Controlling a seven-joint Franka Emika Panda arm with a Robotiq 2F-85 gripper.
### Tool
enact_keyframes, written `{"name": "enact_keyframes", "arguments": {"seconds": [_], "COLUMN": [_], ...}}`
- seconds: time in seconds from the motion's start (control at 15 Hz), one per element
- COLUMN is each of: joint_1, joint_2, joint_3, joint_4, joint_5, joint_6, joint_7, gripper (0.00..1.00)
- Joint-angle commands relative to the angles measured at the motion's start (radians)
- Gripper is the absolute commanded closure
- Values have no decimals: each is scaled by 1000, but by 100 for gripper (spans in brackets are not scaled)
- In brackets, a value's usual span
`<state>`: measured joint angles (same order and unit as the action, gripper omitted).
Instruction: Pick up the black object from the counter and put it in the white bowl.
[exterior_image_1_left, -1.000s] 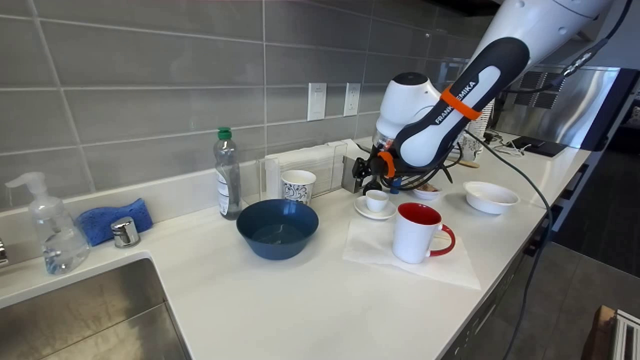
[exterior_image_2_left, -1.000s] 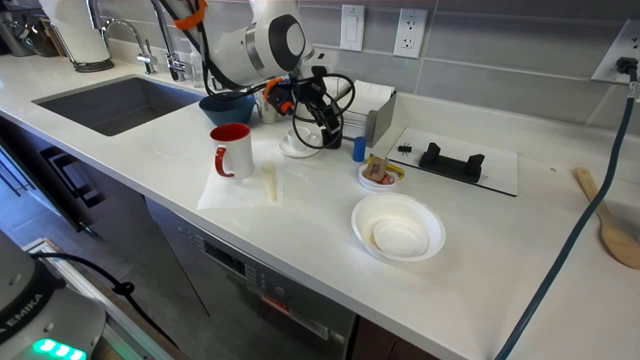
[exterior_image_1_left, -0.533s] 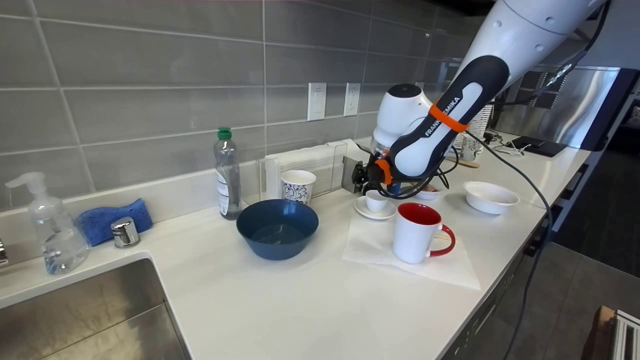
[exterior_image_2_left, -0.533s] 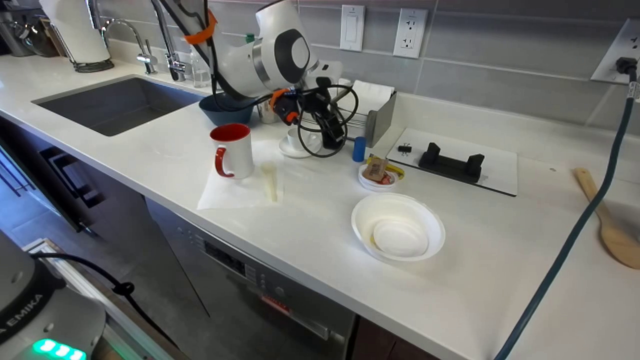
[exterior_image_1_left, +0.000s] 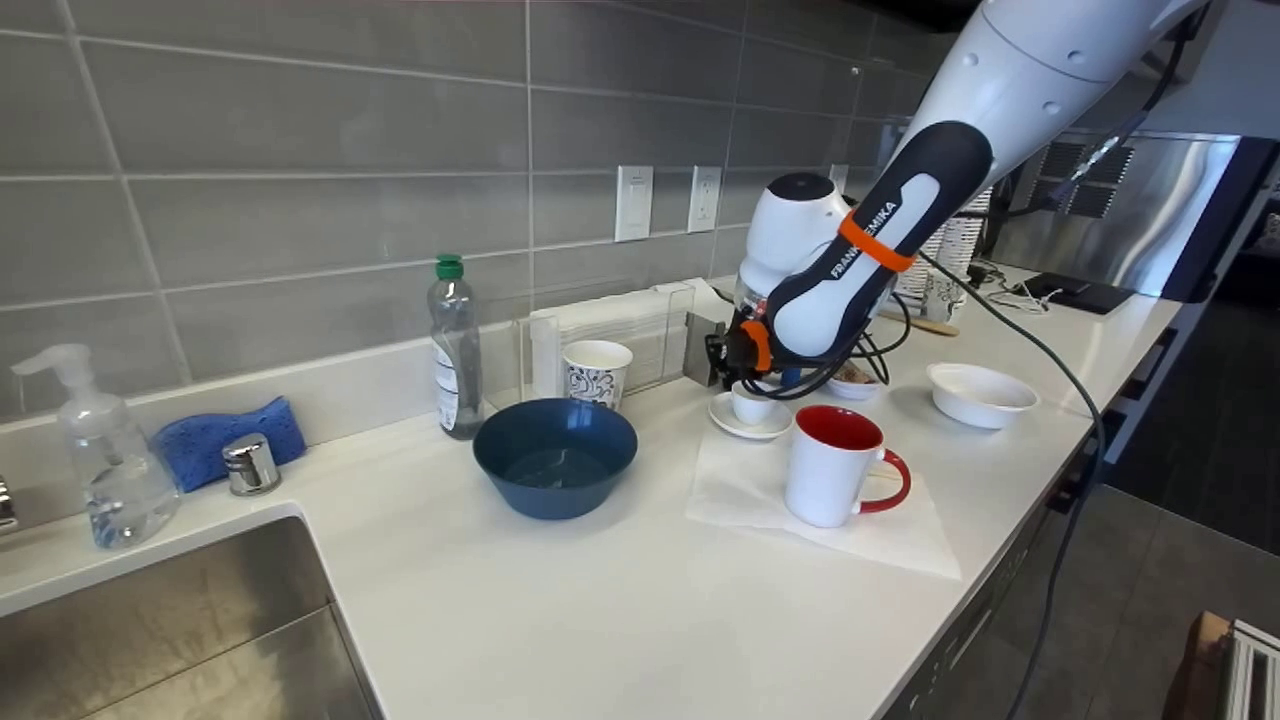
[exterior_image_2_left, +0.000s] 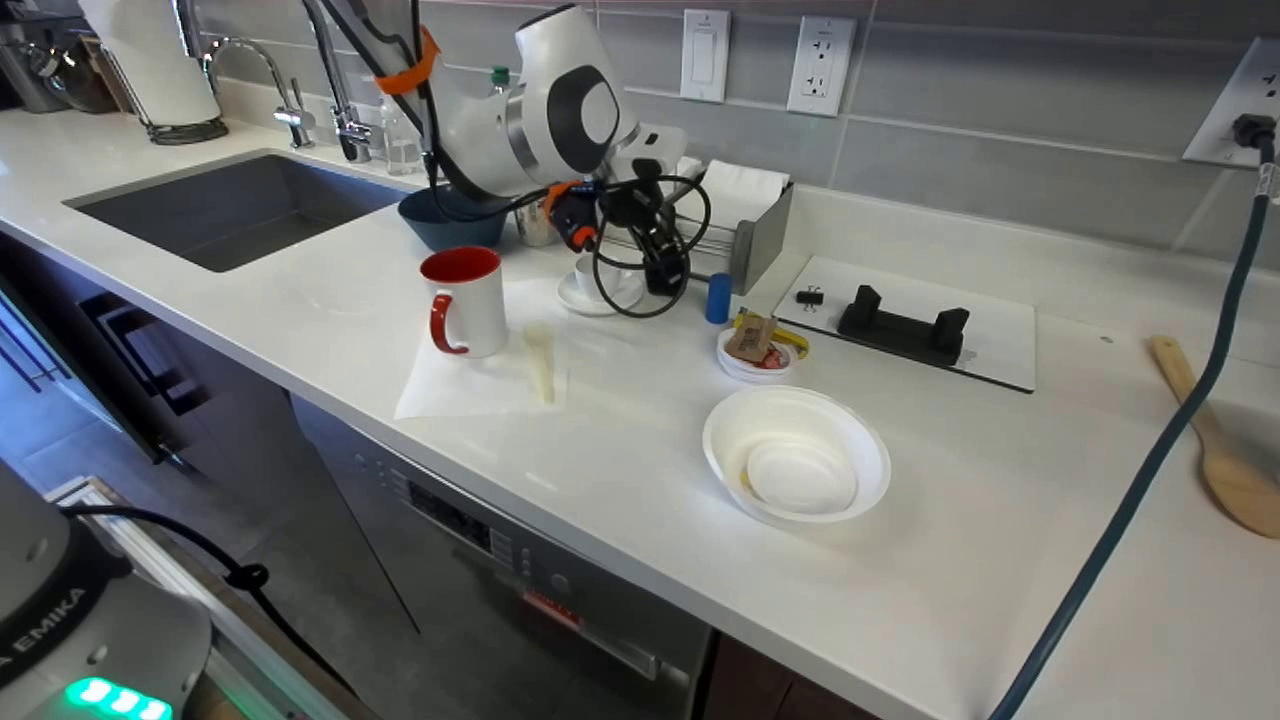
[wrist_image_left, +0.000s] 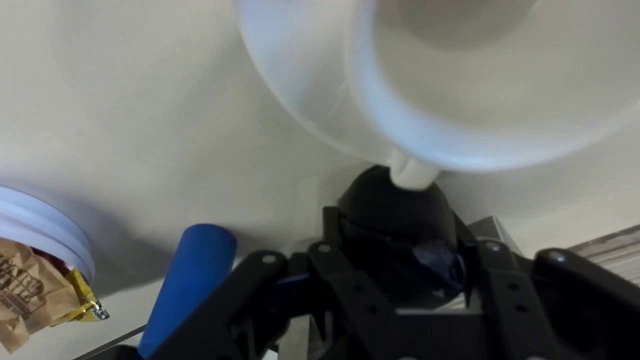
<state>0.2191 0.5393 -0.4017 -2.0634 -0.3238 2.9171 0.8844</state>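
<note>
Since the earlier frames, my arm (exterior_image_1_left: 885, 200) has shifted down and to the left in an exterior view. The black object (wrist_image_left: 397, 210) is lower right of the middle of the wrist frame, with the jaws of my gripper (wrist_image_left: 397, 228) on both its sides; if they press on it, I cannot tell. Grasping is, I think, the step in hand. Next I should make the hold sure, lift straight up and carry it to the white bowl (exterior_image_2_left: 800, 475), lower right of the middle in an exterior view. In the wrist frame the handle (wrist_image_left: 412, 174) of the white cup (wrist_image_left: 490, 75) overlaps the object's top and may catch at lifting. At lower left are the blue cylinder (wrist_image_left: 192, 275) and the packet dish (wrist_image_left: 45, 220), near the straight way to the white bowl, so I must pass high.
</note>
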Motion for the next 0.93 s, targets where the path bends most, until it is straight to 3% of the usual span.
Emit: {"name": "enact_keyframes", "arguments": {"seconds": [0.0,0.2,0.87], "joint_1": [38,42,-47], "joint_2": [-22,-70,-281], "joint_3": [-40,-46,28], "joint_4": [14,10,-13], "joint_5": [29,23,-21], "joint_6": [-33,-91,-304], "joint_7": [-11,-24,-31], "gripper": [81,91,92]}}
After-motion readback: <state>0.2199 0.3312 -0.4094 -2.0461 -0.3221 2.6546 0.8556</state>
